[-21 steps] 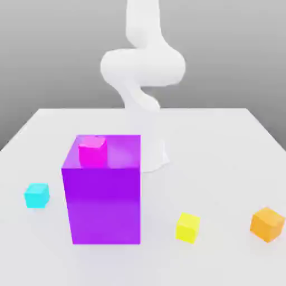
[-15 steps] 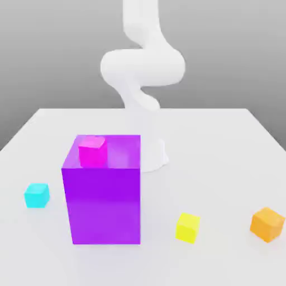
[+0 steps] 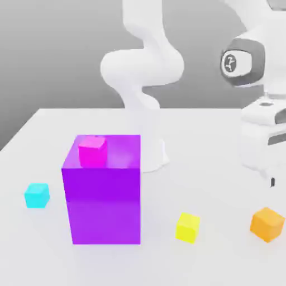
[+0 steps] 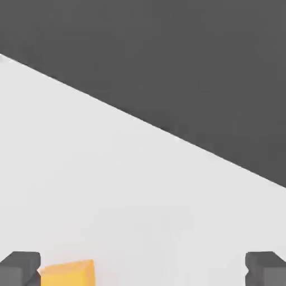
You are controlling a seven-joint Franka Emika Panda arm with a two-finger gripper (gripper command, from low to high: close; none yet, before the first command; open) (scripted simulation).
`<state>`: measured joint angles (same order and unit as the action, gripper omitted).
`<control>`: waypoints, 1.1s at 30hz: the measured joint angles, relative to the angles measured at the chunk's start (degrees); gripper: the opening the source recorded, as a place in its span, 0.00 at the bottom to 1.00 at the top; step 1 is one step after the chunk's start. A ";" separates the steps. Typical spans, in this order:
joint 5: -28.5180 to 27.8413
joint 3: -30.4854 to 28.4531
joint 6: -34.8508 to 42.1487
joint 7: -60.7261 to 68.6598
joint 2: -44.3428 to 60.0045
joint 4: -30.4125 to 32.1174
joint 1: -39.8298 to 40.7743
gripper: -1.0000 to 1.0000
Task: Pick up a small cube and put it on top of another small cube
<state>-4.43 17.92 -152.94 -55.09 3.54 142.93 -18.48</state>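
The claw (image 4: 142, 271) is open as wide as it goes and holds nothing. In the hand view, the orange cube (image 4: 68, 272) sits between its two dark fingertips (image 4: 20, 267), close to one of them. In the exterior view the cube (image 3: 267, 224) rests on the white table (image 3: 212, 139), under the hand. It looks small, hard, smooth and probably light. Its flat sides look best for squeezing. Nearby is a yellow cube (image 3: 187, 227), then a big shiny purple block (image 3: 103, 195).

Smooth matt orange cube (image 3: 267, 224), glossy purple block (image 3: 103, 189), plain matt white table (image 3: 212, 139).
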 joint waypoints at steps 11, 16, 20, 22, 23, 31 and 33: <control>-11.49 -6.48 -11.16 -9.55 18.89 -0.32 -9.43 0.00; -11.80 -6.70 -11.50 -9.78 19.27 -0.39 -9.63 0.00; -6.92 -3.03 -6.20 -6.10 12.39 1.11 -6.99 0.00; -3.93 -2.36 -2.86 -3.69 8.19 1.75 -5.35 0.00; -2.62 -3.06 -0.94 -2.45 6.01 1.86 -4.07 0.00; 2.45 -10.70 15.10 3.89 -10.98 2.25 8.86 0.00; 2.65 -13.13 19.16 4.73 -15.11 2.31 11.19 0.00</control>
<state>-1.78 4.79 -133.78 -50.36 -11.57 145.25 -7.28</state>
